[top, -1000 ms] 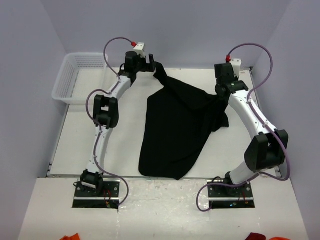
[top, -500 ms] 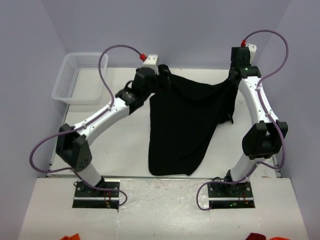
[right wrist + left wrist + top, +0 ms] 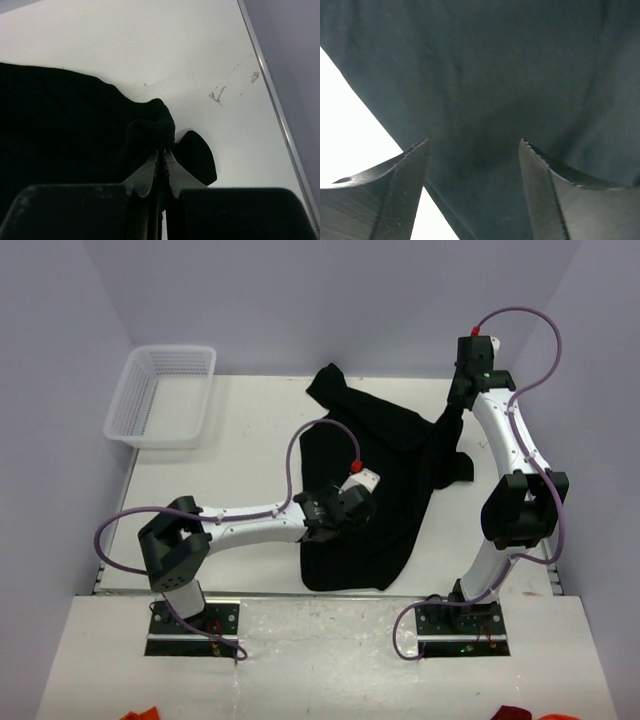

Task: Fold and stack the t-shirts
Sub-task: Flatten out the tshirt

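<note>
One black t-shirt [image 3: 380, 455] lies spread and rumpled across the middle of the white table [image 3: 240, 455]. My left gripper [image 3: 343, 512] hovers low over its near left part, by the left hem. In the left wrist view this gripper [image 3: 475, 142] stands open, with the t-shirt [image 3: 485, 75] flat beneath and nothing between the fingers [image 3: 405, 170]. My right gripper [image 3: 455, 405] is at the far right. The right wrist view shows this gripper [image 3: 162, 150] shut on a bunched fold of the t-shirt [image 3: 60, 115], lifted off the table.
A white mesh basket [image 3: 165, 395] stands at the table's far left corner. The table's metal right edge [image 3: 272, 100] runs close beside the right gripper. Bits of red cloth [image 3: 140, 714] lie on the floor in front of the bases.
My left gripper has let go of the shirt's far left corner and swung back to the near middle, over the cloth. That corner has dropped onto the table. The right gripper keeps its hold.
</note>
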`<state>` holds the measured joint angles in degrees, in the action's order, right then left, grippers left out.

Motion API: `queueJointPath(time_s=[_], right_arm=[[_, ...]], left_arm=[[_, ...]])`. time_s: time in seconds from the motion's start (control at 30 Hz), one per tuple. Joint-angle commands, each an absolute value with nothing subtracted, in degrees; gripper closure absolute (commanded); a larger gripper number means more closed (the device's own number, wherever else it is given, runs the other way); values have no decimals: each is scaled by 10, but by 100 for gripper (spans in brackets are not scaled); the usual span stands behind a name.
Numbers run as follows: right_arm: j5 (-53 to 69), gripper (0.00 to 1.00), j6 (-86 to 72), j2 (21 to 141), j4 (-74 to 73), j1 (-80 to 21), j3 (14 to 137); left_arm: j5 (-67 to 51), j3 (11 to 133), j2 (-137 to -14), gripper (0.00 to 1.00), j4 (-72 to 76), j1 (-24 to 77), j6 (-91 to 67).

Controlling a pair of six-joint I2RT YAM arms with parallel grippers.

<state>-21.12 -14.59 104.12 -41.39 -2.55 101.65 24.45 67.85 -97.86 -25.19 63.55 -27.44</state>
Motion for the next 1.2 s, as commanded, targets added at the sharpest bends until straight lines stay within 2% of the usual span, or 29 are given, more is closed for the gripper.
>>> queueJointPath(time_s=[0.0,0.23,0.83,0.9,1.0,1.1,1.17], right_arm=[[-194,100,-154,1021,-403,-23,1015],[-181,100,-156,1015,-404,-23,1016],[-171,100,-158,996,-399,-24,996],[-171,100,-158,993,-396,-23,991],[-171,100,-158,991,-396,-23,990],[-169,100,-157,988,-395,-23,985],[-169,100,-157,984,-393,-23,984]], left_arm=[[362,715,-998,26,-311,689,-293],[350,690,-998,25,-325,758,-342],[223,628,-1012,27,-212,794,-367],[213,625,-1016,30,-205,794,-367],[193,614,-1020,46,-182,794,-368],[191,609,-1027,51,-180,793,-373],[188,603,-1031,60,-176,793,-376]])
